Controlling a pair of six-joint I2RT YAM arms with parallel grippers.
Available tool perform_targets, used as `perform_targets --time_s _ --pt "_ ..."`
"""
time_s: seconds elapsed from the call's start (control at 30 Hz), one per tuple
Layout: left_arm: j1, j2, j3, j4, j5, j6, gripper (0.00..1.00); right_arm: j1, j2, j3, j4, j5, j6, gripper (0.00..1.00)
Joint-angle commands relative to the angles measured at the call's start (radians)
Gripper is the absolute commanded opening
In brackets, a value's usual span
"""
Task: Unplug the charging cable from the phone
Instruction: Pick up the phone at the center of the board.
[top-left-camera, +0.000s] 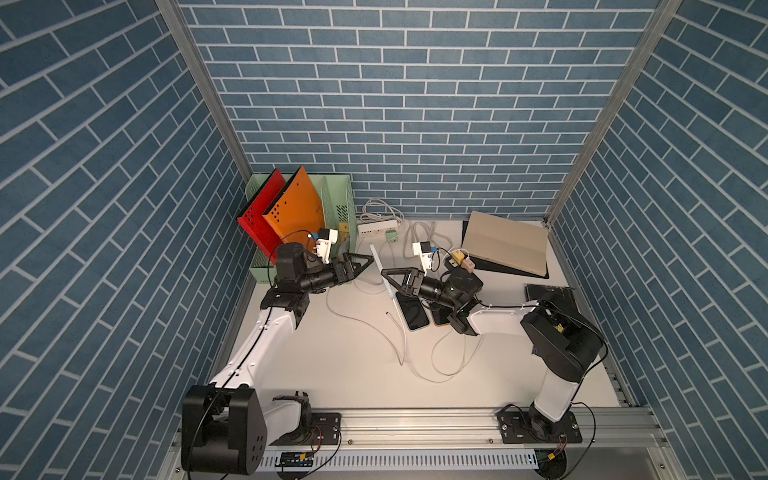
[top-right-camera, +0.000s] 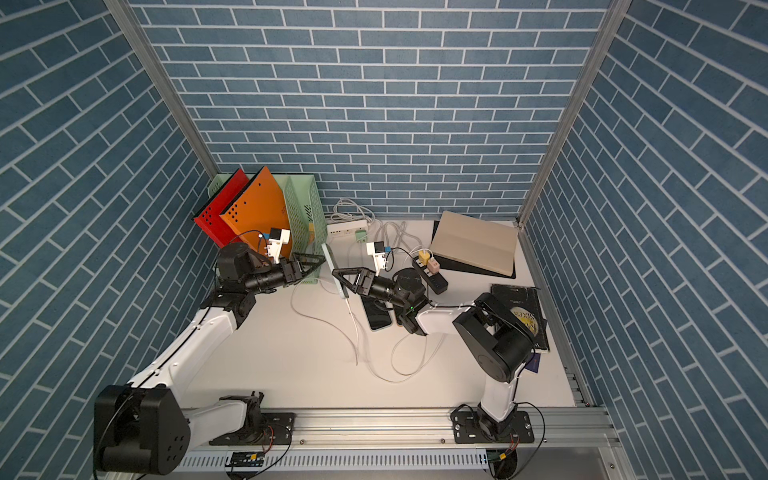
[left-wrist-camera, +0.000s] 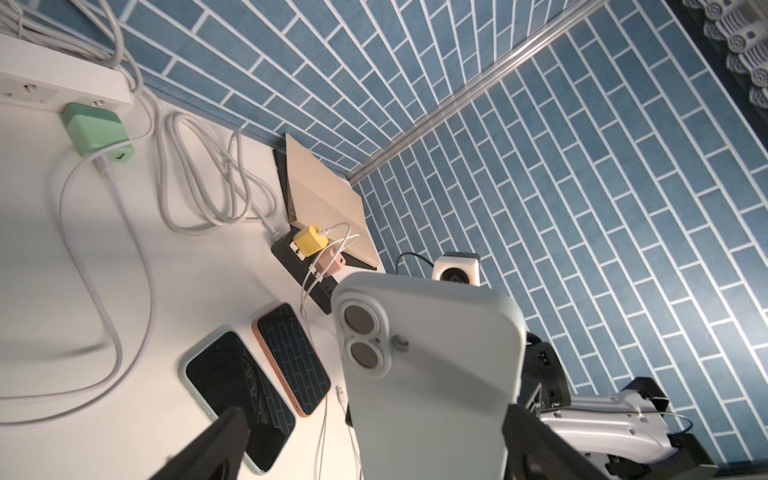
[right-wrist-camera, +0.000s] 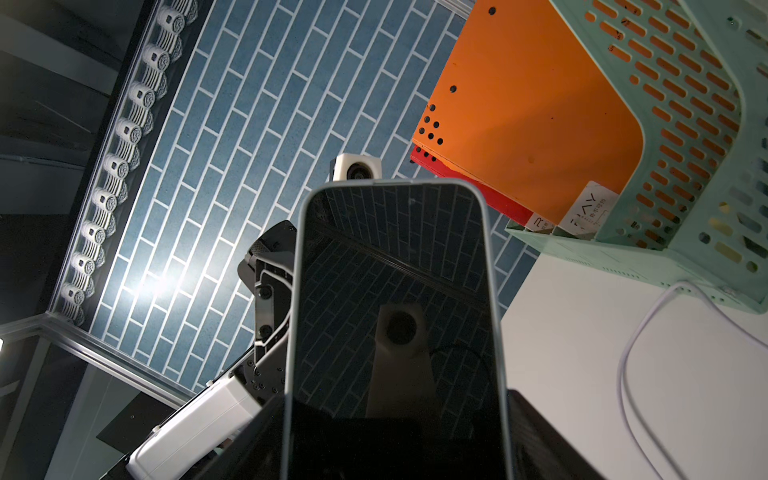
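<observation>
The right pincer (top-left-camera: 386, 276) is clamping the middle of the phone (top-left-camera: 380, 266), holding it up on edge over the middle of the worktop (top-left-camera: 340, 365), with the dark screen facing the right wrist camera. The left pincer (top-left-camera: 367, 262) is hanging at the phone's 9 o'clock with its jaws spread wide and its tips just beside the phone's upper end; whether they are touching it cannot be told.

The plug (left-wrist-camera: 340, 390) is still in the phone's lower end, and the white charging cable (top-left-camera: 404, 349) is trailing away toward 6 o'clock.

At the right pincer's 5 o'clock a mint-cased phone (left-wrist-camera: 237, 395) and a pink-cased phone (left-wrist-camera: 293, 357) are lying flat, side by side, screens up.

At 10 o'clock a mint-green file rack (top-left-camera: 337, 199) is standing in the corner. A red folder (top-left-camera: 259, 212) and an orange folder (top-left-camera: 297, 203) are leaning in it, tilted toward 9 o'clock. Something small and yellow is showing in its 3 o'clock compartment, too small to tell.

At 12 o'clock a white power strip (top-left-camera: 376, 227) is lying by the back wall, carrying a green charger (top-left-camera: 390, 236). At 2 o'clock a black power strip (top-right-camera: 432, 282) is carrying a yellow charger (top-right-camera: 423, 255) and a pink charger (top-right-camera: 433, 264), near a beige flat case (top-left-camera: 505, 243). At 3 o'clock a dark book (top-right-camera: 519, 316) is lying flat.
</observation>
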Motion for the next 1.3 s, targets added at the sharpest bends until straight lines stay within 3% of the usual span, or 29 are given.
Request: perform_targets --time_s 0.0,0.33,0.77,1.07,1.2,1.27 --pt "-0.034 0.004 0.049 -0.003 0.038 0.05 1.0 0.006 -0.031 0.003 0.134 -0.007 0.02 0.38" --pt "-0.061 0.006 0.072 0.002 0.043 0.06 1.0 0.03 -0.01 0.026 0.244 -0.07 0.021 0.39" --pt "-0.093 -0.012 0.077 -0.03 0.076 0.119 0.99 0.053 0.022 0.06 0.244 -0.098 0.02 0.41" --pt "-0.095 -0.02 0.086 -0.067 0.061 0.153 0.56 0.048 0.036 0.05 0.242 -0.107 0.013 0.45" --pt "-0.095 -0.022 0.088 -0.072 0.046 0.157 0.36 0.043 0.036 0.043 0.237 -0.13 -0.001 0.56" --pt "-0.095 -0.026 0.092 -0.074 0.029 0.16 0.24 0.041 0.027 0.031 0.223 -0.15 -0.026 0.67"
